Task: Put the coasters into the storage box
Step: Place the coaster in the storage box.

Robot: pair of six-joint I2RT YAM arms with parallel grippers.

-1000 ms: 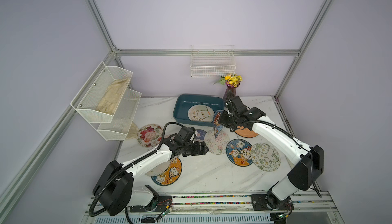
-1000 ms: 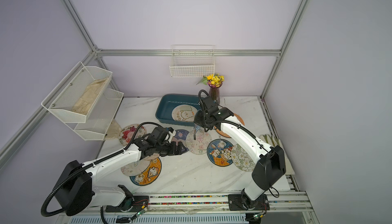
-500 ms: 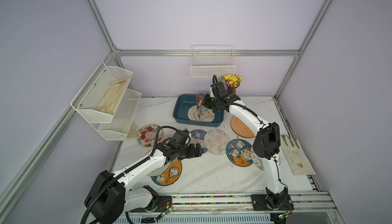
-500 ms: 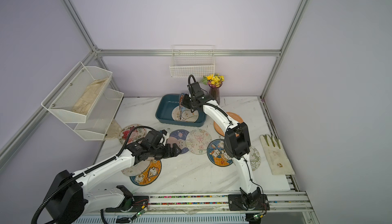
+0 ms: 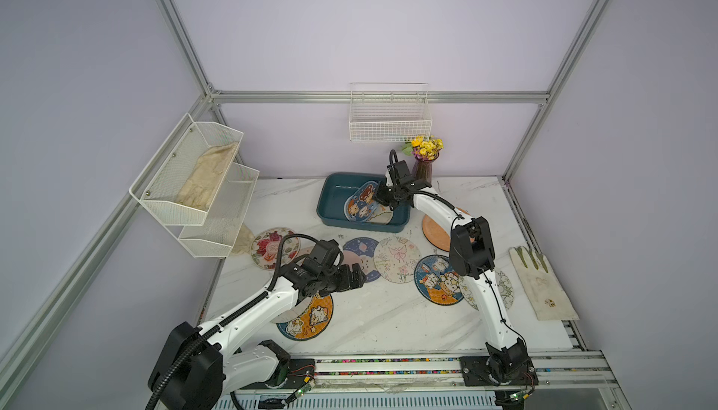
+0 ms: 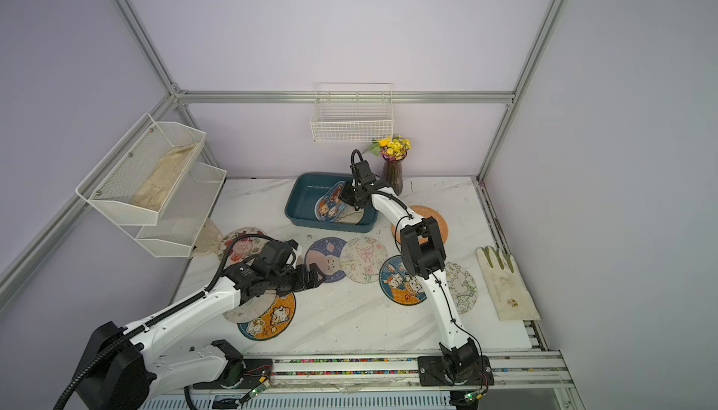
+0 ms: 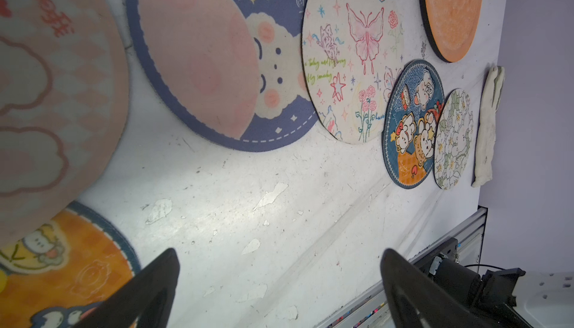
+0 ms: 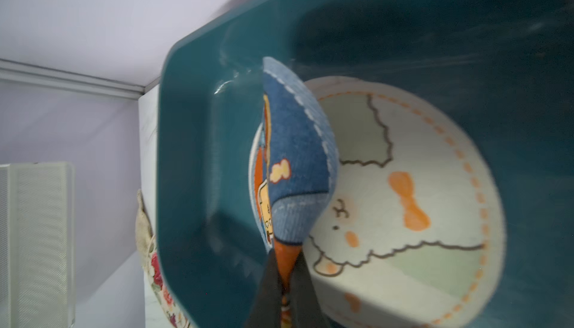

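The right tool point(image 8: 284, 264) pinches a blue cartoon-printed round coaster point(image 8: 298, 161) edgewise so it slips into the dark teal plastic storage box point(image 8: 186, 171); the left tool point(image 7: 279, 255) gapes empty.

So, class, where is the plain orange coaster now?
In both top views the orange coaster lies flat on the table, right of the box and in front of the vase, partly hidden by the right arm.

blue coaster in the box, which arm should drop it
Right: the right jaws are shut on the blue coaster, tilted inside the storage box; the left jaws stand open above the table.
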